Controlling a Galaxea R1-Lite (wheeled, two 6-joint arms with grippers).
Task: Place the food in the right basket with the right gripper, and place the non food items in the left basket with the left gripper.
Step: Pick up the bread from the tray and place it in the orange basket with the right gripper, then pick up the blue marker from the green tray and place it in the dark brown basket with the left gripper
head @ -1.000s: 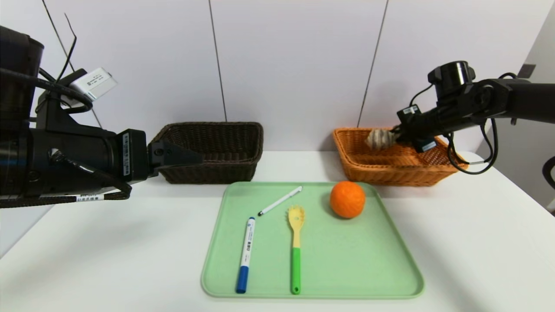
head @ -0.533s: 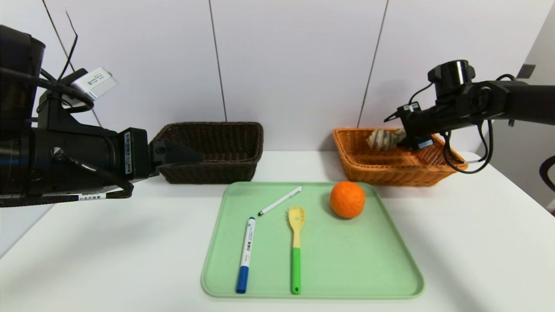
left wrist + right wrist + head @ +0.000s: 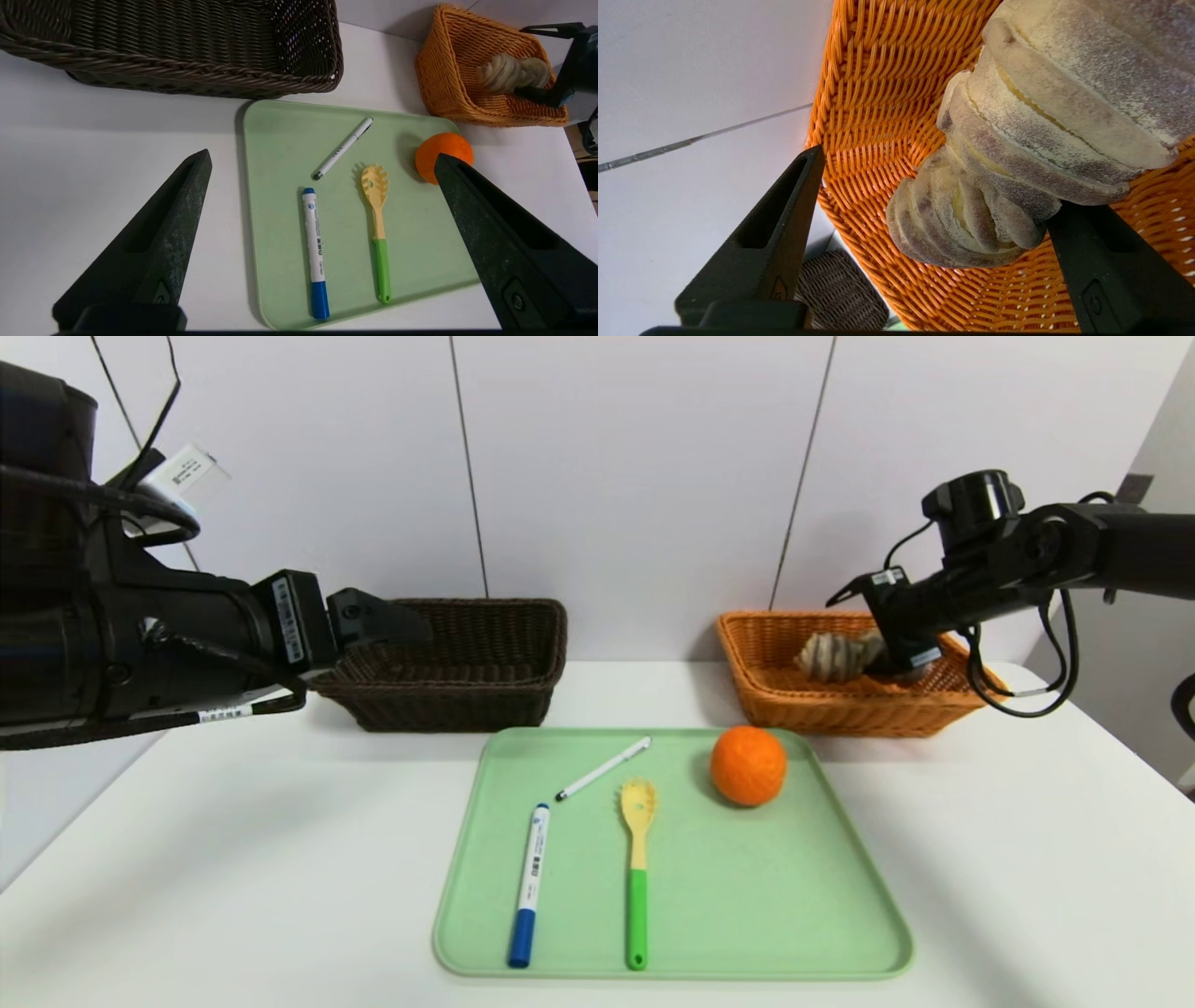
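- Inside the right basket (image 3: 845, 695), at the far right of the table (image 3: 233, 859), the right gripper (image 3: 924, 200) hangs with its jaws spread apart, gripping nothing.
- Between those jaws lies the striped roll (image 3: 836, 655), down in the basket; it leans against one finger and stands clear of the other.
- Nearer than that gripper and toward the middle of the table sits the green tray (image 3: 840, 933), with the orange fruit (image 3: 748, 765) on its far right part, just in front of the right basket.
- The left gripper (image 3: 322, 158) is held above the table's left side, jaws wide apart and empty, just beside the near left corner of the left basket (image 3: 467, 658).
- Ahead of and below the left gripper, on the tray, lie the blue-capped marker (image 3: 314, 252), the thin pen (image 3: 343, 148) and the pasta spoon (image 3: 377, 219).
- The marker and spoon lie side by side, apart from each other; the pen lies slanted just beyond them, toward the left basket.
- No item shows inside the left basket.
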